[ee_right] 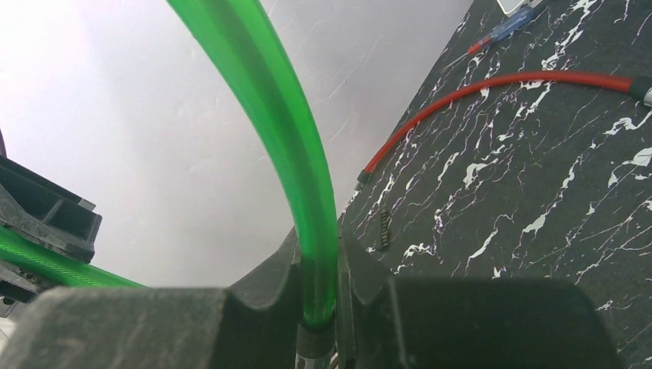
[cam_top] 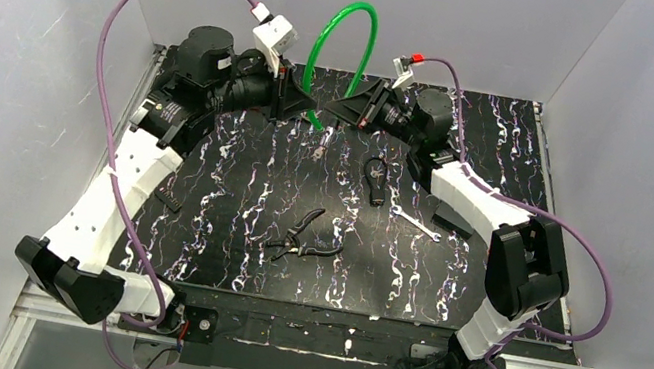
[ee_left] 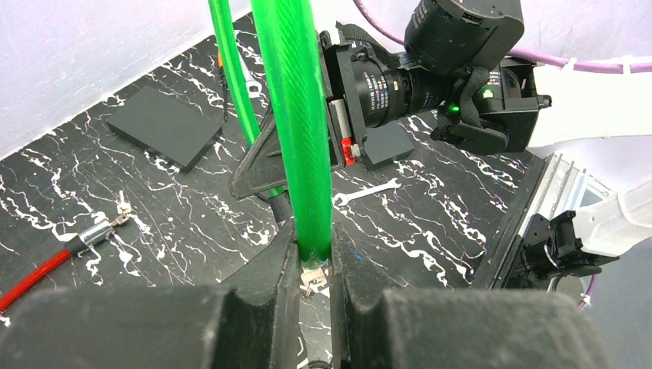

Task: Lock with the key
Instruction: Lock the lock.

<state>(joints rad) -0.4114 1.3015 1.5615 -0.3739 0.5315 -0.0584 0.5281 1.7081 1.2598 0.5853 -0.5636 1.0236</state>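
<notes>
Your left fingers (ee_left: 269, 284) clamp one end of green cable lock (ee_left: 296, 115); your right fingers (ee_right: 361, 284) clamp other end. Loop arches above far edge of tabletop (cam_top: 386, 286); pliers (cam_top: 301, 239), wrench (cam_top: 415, 224) lie nearer you.

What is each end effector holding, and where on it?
Both grip the green cable: left end effector near one end, right end effector near the other, loop arching up between.

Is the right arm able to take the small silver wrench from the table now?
Probably not yet: the right claw is shut on the green cable loop. The small silver wrench lies uncovered near that arm.
</notes>
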